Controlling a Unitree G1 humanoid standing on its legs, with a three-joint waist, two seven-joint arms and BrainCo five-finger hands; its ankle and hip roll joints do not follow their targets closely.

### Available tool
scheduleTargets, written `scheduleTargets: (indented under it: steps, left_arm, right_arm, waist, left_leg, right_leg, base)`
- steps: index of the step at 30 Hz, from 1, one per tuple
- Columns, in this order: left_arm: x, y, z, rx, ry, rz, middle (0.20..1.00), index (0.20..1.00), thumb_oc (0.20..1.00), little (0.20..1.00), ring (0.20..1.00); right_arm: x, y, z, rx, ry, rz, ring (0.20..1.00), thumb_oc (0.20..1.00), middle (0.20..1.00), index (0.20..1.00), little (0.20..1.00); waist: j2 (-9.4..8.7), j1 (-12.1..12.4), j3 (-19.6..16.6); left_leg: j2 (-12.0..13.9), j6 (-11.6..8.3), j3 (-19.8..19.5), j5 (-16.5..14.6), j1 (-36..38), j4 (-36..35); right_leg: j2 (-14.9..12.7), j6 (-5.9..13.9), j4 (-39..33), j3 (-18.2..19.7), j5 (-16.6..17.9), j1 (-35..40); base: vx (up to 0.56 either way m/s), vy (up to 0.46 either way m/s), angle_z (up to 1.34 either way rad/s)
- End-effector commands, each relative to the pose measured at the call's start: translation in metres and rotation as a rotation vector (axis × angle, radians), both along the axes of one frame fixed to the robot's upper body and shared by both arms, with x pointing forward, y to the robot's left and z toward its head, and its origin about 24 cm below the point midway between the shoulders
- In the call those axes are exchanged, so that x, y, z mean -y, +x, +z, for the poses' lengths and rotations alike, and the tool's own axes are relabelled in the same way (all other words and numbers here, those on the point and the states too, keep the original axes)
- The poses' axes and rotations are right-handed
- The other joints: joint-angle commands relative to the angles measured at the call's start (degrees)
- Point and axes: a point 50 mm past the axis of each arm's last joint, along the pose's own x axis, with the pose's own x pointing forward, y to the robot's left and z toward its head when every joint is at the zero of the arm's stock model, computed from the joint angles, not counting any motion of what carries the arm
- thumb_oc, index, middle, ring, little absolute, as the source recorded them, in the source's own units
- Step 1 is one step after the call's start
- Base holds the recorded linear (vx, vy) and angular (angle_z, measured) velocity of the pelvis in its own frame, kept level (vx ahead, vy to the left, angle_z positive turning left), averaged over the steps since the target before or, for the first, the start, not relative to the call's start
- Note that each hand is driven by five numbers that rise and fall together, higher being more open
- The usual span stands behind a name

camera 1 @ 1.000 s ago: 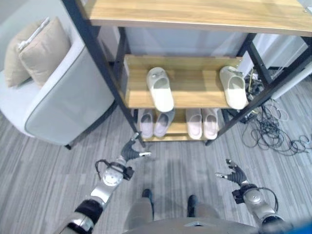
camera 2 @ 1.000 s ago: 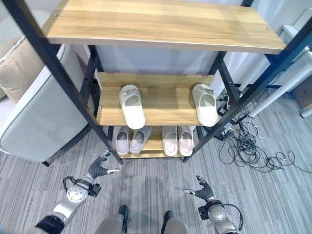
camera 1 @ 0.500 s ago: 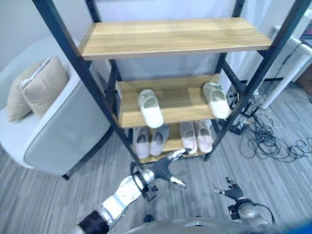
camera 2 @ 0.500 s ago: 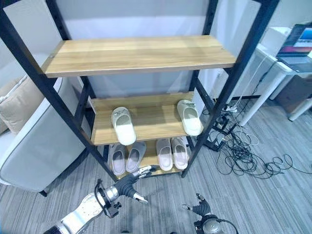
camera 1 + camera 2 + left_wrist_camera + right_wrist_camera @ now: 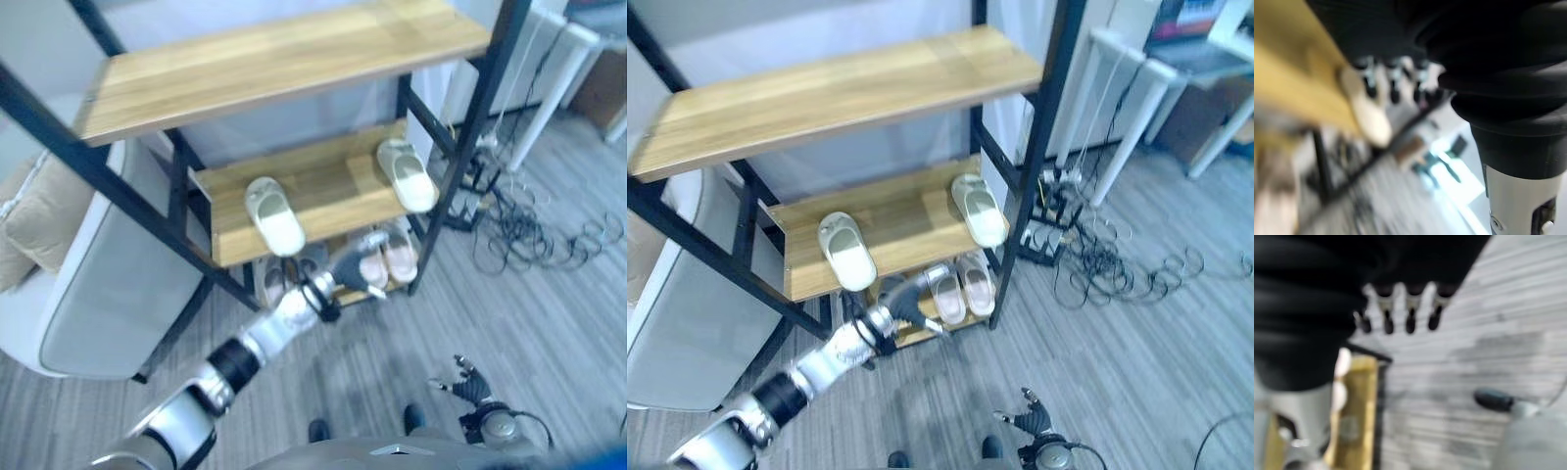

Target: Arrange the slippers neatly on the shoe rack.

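Note:
The shoe rack [image 5: 294, 61] has wooden shelves in a black frame. On its middle shelf [image 5: 333, 201] lie two cream slippers, far apart: one at the left [image 5: 274, 215] and one at the right end [image 5: 407, 174]. A pink pair [image 5: 387, 257] and a greyish pair [image 5: 279, 279] sit on the bottom shelf. My left hand [image 5: 348, 269] reaches out in front of the bottom shelf, below the middle shelf's edge, open and holding nothing. Past its fingers [image 5: 1393, 83] a cream slipper [image 5: 1369, 112] shows. My right hand [image 5: 470, 382] hangs low over the floor, fingers [image 5: 1408, 316] relaxed and empty.
A grey armchair [image 5: 108, 284] with beige cushions [image 5: 34, 220] stands left of the rack. Tangled cables [image 5: 549, 235] lie on the floor to the right, by white table legs [image 5: 549, 78]. Grey plank floor [image 5: 392, 352] spreads in front of the rack.
The whole view has shifted. My left arm has stretched forward from near the floor up to the rack's lower shelves. The right hand stays low. The slippers lie as before.

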Motion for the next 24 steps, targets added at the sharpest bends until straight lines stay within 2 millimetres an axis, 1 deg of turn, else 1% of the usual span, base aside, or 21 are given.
scheduleTargets:
  steps: [1,6,7,8,9,11,13,14,18,20,21,22,24]
  left_arm:
    - [-0.008,0.024,0.046,0.254,0.059,0.083,1.0,1.0,1.0,1.0,1.0]
    - [-0.043,0.043,0.068,0.401,0.2,0.264,1.0,1.0,1.0,1.0,1.0]
    - [-0.056,0.047,0.071,0.424,0.242,0.328,1.0,1.0,1.0,1.0,1.0]
    - [-0.056,0.047,0.072,0.425,0.242,0.329,1.0,1.0,1.0,1.0,1.0]
    - [-0.068,0.051,0.077,0.467,0.302,0.39,1.0,1.0,1.0,1.0,1.0]
    - [-0.09,0.057,0.083,0.497,0.399,0.49,1.0,1.0,1.0,1.0,1.0]
    - [-0.102,0.06,0.091,0.528,0.444,0.55,1.0,1.0,1.0,1.0,1.0]
    - [-0.119,0.064,0.096,0.531,0.48,0.63,1.0,1.0,1.0,1.0,1.0]
    - [-0.146,0.07,0.114,0.528,0.465,0.768,1.0,1.0,1.0,1.0,1.0]
    - [-0.158,0.069,0.129,0.563,0.436,0.834,1.0,1.0,1.0,1.0,1.0]
    - [-0.159,0.069,0.129,0.563,0.436,0.835,1.0,1.0,1.0,1.0,1.0]
    - [-0.163,0.067,0.135,0.588,0.426,0.854,1.0,1.0,1.0,1.0,1.0]
    - [-0.169,0.065,0.139,0.604,0.417,0.886,1.0,1.0,1.0,1.0,1.0]
  right_arm:
    - [0.014,0.006,0.007,0.052,-0.033,-0.032,1.0,1.0,1.0,1.0,1.0]
    - [0.012,0.006,0.01,0.065,-0.038,0.019,1.0,1.0,1.0,1.0,1.0]
    - [0.011,0.008,0.011,0.073,-0.035,0.024,1.0,1.0,1.0,1.0,1.0]
    - [0.011,0.008,0.011,0.073,-0.034,0.025,1.0,1.0,1.0,1.0,1.0]
    - [0.009,0.009,0.012,0.086,-0.033,0.033,1.0,1.0,1.0,1.0,1.0]
    - [0.007,0.015,0.015,0.113,-0.032,0.051,1.0,1.0,1.0,1.0,1.0]
    - [0.006,0.019,0.018,0.131,-0.034,0.058,1.0,1.0,1.0,1.0,1.0]
    - [0.005,0.023,0.021,0.152,-0.035,0.071,1.0,1.0,1.0,1.0,1.0]
    - [0.004,0.028,0.024,0.175,-0.034,0.078,1.0,1.0,1.0,1.0,1.0]
    - [0.003,0.03,0.025,0.183,-0.034,0.083,1.0,1.0,1.0,1.0,1.0]
    - [0.003,0.03,0.025,0.183,-0.034,0.084,1.0,1.0,1.0,1.0,1.0]
    - [0.002,0.03,0.025,0.184,-0.032,0.084,1.0,1.0,1.0,1.0,1.0]
    - [0.0,0.029,0.024,0.183,-0.031,0.089,1.0,1.0,1.0,1.0,1.0]
  waist:
    - [-2.05,0.3,-1.92]
    - [-2.09,0.34,-1.39]
    - [-2.16,0.5,-1.26]
    - [-2.18,0.48,-1.28]
    - [-2.45,0.67,-1.36]
    - [-2.81,0.91,-1.24]
    - [-3.07,1.06,-1.1]
    - [-3.51,1.17,-0.96]
    - [-4.02,1.3,-0.66]
    - [-4.31,1.42,-0.25]
    - [-4.3,1.4,-0.28]
    - [-4.39,1.46,-0.14]
    - [-4.5,1.56,0.11]
  left_leg:
    - [1.68,-5.52,-2.45,1.75,-2.04,0.41]
    - [2.19,-5.77,-1.77,2.11,-3.18,0.41]
    - [2.29,-5.79,-1.76,2.23,-3.56,0.41]
    - [2.3,-5.79,-1.75,2.25,-3.62,0.41]
    - [2.51,-5.85,-1.82,2.41,-4.43,0.41]
    - [2.75,-5.98,-1.89,2.66,-5.37,0.41]
    - [2.84,-6.01,-2.0,2.87,-6.32,0.41]
    - [3.03,-6.03,-2.11,3.07,-7.31,0.41]
    - [3.48,-6.1,-2.26,3.52,-9.3,0.41]
    - [3.66,-6.1,-2.3,3.73,-10.29,0.41]
    - [3.66,-6.1,-2.29,3.73,-10.32,0.41]
    - [3.67,-6.09,-2.32,3.8,-10.61,0.41]
    - [3.68,-6.05,-2.34,3.87,-10.93,0.41]
  right_leg:
    - [-2.49,4.77,2.69,1.42,-1.92,-1.77]
    - [-2.12,4.82,2.19,1.91,-1.6,-2.99]
    - [-2.03,4.85,2.07,1.93,-1.47,-3.36]
    - [-2.03,4.85,2.08,1.94,-1.46,-3.43]
    - [-1.88,4.85,1.85,1.91,-1.36,-3.96]
    - [-1.7,4.86,1.67,1.88,-1.17,-4.82]
    - [-1.56,4.85,1.54,1.9,-0.91,-5.7]
    - [-1.38,4.86,1.41,1.91,-0.69,-6.62]
    - [-1.16,4.78,1.6,1.94,-0.45,-8.69]
    - [-0.94,4.78,1.8,2.11,-0.38,-9.76]
    - [-0.93,4.77,1.83,2.13,-0.39,-9.82]
    - [-0.91,4.78,1.89,2.16,-0.32,-10.16]
    - [-0.92,4.83,2.04,2.19,-0.21,-10.57]
  base:
    - [0.02,-0.016,-0.09]
    - [0.02,-0.024,-0.12]
    - [0.01,-0.021,-0.15]
    - [0.01,-0.037,-0.1]
    - [0.01,-0.036,-0.07]
    - [0.01,-0.023,-0.02]
    - [0.0,0.0,0.0]
    - [-0.02,-0.034,0.0]
    - [-0.01,-0.008,0.0]
    - [0.0,0.0,0.0]
    - [0.0,0.0,0.0]
    - [0.0,0.0,0.0]
    - [0.0,0.0,0.0]
